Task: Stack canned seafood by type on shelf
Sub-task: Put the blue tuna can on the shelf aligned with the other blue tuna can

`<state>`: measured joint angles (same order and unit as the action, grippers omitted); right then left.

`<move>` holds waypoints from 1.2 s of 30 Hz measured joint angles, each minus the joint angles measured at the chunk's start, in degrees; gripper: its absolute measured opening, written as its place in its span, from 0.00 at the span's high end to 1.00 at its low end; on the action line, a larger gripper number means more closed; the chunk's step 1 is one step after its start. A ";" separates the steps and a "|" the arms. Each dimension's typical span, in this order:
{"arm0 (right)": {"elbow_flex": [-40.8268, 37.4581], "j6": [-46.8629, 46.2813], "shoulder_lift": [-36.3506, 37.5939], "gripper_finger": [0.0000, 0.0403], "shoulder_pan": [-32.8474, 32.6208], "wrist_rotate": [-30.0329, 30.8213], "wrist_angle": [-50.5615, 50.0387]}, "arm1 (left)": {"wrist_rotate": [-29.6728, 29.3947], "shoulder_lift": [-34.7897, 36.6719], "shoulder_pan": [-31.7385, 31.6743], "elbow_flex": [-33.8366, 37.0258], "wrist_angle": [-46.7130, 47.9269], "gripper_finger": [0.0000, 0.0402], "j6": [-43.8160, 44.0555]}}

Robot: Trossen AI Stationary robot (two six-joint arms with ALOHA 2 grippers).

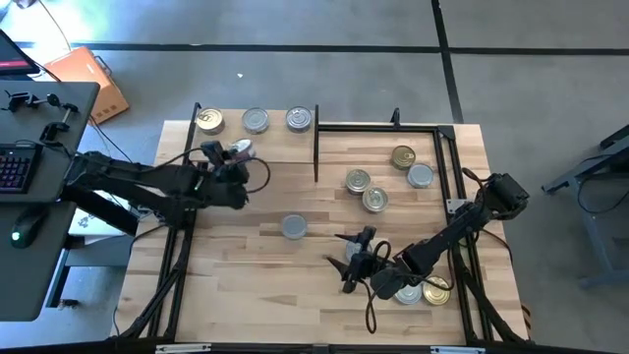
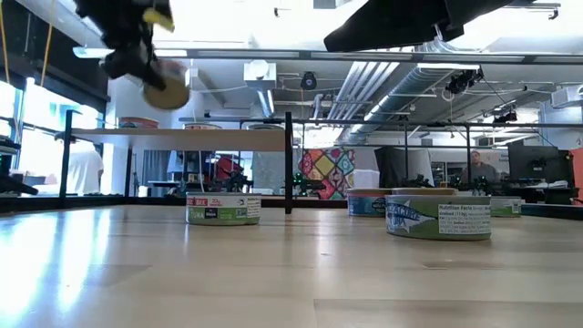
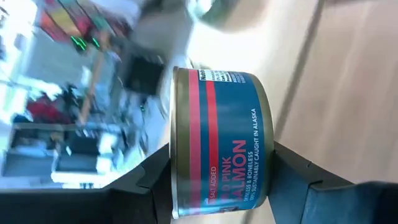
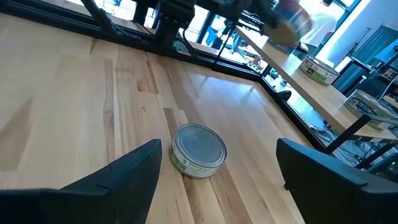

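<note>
While three tins already sit in a row on the shelf (image 1: 256,138) at the upper left of the high view, most of the canned seafood is not yet placed, so I judge the task well short of half done. The three on the board are a gold-topped tin (image 1: 208,121) and two silver-topped ones (image 1: 256,120) (image 1: 299,119), each standing alone, not stacked.

The left end effector (image 1: 232,157) hovers just below that row and is closed on a salmon tin (image 3: 219,144); the left wrist view shows the blue and red label clamped between both dark fingers, and the low view shows the tin lifted high at the upper left, above shelf level.

On the surface (image 1: 295,285) one silver-topped tin (image 1: 294,227) lies alone near the middle, a cluster of four (image 1: 374,201) lies in the upper right, and two or three more (image 1: 423,291) lie at the lower right, partly hidden under the right arm, so that count is uncertain.

The right end effector (image 1: 350,264) sits in the lower middle of the high view with its fingers spread wide and empty; its wrist view looks at the lone silver-topped tin ahead, not touching it.

What remains, as I judge it: set the salmon down, bring the rest over, and sort them into stacks by type.
</note>
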<state>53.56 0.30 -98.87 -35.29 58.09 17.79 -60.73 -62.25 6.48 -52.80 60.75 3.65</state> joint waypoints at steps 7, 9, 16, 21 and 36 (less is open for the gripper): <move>0.00 0.02 -0.02 0.23 0.00 -0.01 -0.68 | 2.09 -2.24 -4.55 0.04 16.31 0.57 12.96; -0.02 -0.07 -0.02 0.23 0.00 -0.01 -0.82 | 1.97 -2.79 -5.25 0.04 17.89 0.57 14.13; -0.02 -0.31 -0.02 0.23 0.00 -0.01 -0.82 | 3.76 -4.99 -8.74 0.04 19.03 0.57 11.27; -0.02 -0.33 -0.02 0.23 0.00 -0.79 -0.83 | 3.70 -6.30 -11.73 0.04 19.89 0.52 11.20; -0.02 -0.33 -0.04 0.23 0.00 -0.88 -0.84 | 7.77 -6.59 -15.16 0.02 23.47 0.50 11.84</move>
<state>53.54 -0.03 -98.91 -35.29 57.21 16.95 -52.96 -68.84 -8.68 -52.77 84.22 15.48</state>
